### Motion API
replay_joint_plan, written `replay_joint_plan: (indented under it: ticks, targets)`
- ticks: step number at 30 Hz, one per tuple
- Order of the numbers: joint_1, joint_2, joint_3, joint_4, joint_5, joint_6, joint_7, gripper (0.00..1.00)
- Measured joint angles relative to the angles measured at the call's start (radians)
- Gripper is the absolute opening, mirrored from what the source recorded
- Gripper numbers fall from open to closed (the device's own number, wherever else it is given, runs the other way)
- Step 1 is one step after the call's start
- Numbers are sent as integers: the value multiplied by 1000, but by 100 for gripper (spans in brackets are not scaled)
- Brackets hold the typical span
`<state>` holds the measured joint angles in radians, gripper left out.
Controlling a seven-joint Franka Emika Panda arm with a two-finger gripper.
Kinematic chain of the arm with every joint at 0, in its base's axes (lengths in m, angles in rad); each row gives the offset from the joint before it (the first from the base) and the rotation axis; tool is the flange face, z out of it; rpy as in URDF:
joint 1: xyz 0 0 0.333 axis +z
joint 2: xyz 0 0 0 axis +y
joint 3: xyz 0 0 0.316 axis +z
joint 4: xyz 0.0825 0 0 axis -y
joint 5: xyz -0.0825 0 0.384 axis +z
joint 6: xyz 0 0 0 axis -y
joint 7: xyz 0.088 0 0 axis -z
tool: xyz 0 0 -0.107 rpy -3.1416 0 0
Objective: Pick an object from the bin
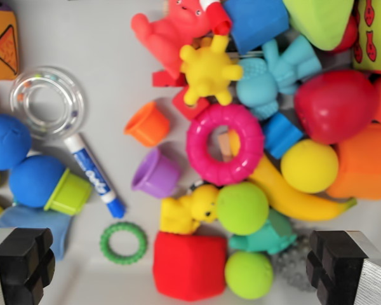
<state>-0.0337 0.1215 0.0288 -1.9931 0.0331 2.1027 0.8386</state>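
Gripper (178,270): jaws spread wide, nothing between them; both fingertips (22,260) show at bottom corners of wrist view.
Position: hovers above bin (95,51), well clear of contents.
Progress: no obj grasped or lifted yet. Approx. start of task. Remaining: select target, descend, clamp, lift out.
Target candidates: red block (190,265) sits between the jaws at btm centre, w/ yellow duck (189,208) just above it and green ball (249,274) touching its right side. Green ring (123,243) lies flat alone on bin floor, to wrist view's left of block. Judgement: block is nearest pick, but neighbours crowd it.
Pile: pink ring (225,145) rests on banana (292,197); yellow spiky toy (208,71) and purple cup (157,173) close by; orange cup (148,124) apart.
Writing: blue-capped white marker (94,175) carries blue label text, too blurred to read. Orange box (1,41) at top-left shows triangle symbol, no legible wording. Fish-pattern item (373,32) at top-right: red fish shapes, no text.
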Motion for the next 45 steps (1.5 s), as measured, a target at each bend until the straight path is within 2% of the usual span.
replay_joint_plan:
  ticks: [20, 45]
  targets:
    - [0, -9, -5, -50, 0, 39, 85, 100]
    - [-1, -28, -18, -169, 0, 144, 301, 100]
